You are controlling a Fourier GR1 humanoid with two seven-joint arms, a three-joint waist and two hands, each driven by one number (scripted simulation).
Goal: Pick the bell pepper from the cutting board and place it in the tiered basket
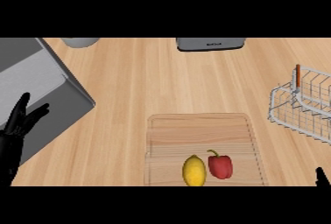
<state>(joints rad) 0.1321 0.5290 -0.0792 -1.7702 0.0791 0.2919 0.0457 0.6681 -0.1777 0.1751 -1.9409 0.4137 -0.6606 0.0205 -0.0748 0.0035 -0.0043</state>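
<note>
The red bell pepper (220, 166) lay on the cutting board (194, 131), in the board's near right part, with its stem pointing toward the board's far edge. A yellow lemon (194, 170) lay on the board just to the left of the pepper; whether the two touched could not be told. No hand touched either of them.

The white wire tiered basket (304, 105) stood on the wooden counter (129, 87) to the right of the board and farther back, apart from it and cut off by the view's right edge.

The left hand (22, 120) rested well to the left of the board, in front of a grey block (39, 78), its fingers straight, slightly spread and pointing up, holding nothing. Of the right hand (321, 177) only a dark tip showed, to the right of the board's near corner; whether it was open or closed could not be told.

Beyond the board's far edge stood a grey appliance (211, 43), and farther left of that a pale grey round thing (81, 42).
</note>
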